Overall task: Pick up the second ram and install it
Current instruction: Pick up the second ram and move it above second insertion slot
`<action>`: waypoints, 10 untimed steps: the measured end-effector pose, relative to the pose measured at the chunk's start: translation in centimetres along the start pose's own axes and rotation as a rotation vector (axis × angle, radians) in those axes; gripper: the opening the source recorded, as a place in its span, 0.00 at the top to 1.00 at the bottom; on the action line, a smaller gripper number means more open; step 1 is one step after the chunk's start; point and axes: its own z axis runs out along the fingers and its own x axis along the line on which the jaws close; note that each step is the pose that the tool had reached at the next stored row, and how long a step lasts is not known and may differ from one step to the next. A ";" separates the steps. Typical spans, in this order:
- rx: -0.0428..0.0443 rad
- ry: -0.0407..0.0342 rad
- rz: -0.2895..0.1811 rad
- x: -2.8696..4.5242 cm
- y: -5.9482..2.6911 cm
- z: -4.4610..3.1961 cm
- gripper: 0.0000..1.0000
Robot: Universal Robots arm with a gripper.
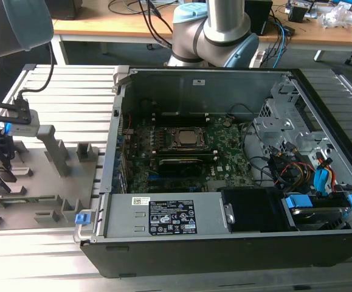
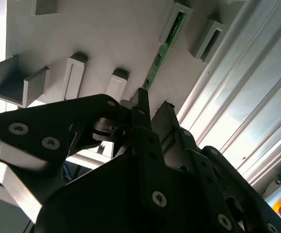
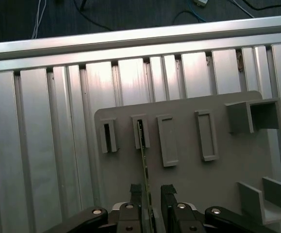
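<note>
We see the gripper point(image 3: 150, 196) open in the first wrist view, its fingers point(image 3: 168, 194) straddling the near end of the second ram point(image 3: 143, 160); one finger sits close to the board, w/ a gap showing on the other side. The ram stands on edge, its far end in a slot of the grey fixture plate point(image 3: 203, 194), not yet lifted. We judge the step in hand is the grasp: we'd want the stick centred btw the pads, the squeeze square on the board's flat faces, & the wrist kept in line w/ the slot so the thin board doesn't bend or bind. The plate lies on a ribbed alu table point(image 3: 33, 145). In the exterior view the open PC case point(image 1: 224, 258) sits to the exterior view's right of the plate, mobo point(image 1: 224, 146) exposed; behind it is a wooden desk point(image 1: 103, 25) w/ cables point(image 1: 145, 18)
</note>
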 end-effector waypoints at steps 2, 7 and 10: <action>0.0001 -0.0001 0.000 0.28 -0.05 0.34 0.70; 0.0001 0.0009 -0.003 0.51 -0.19 1.43 0.70; -0.0006 0.0075 -0.057 0.51 -0.37 2.10 0.70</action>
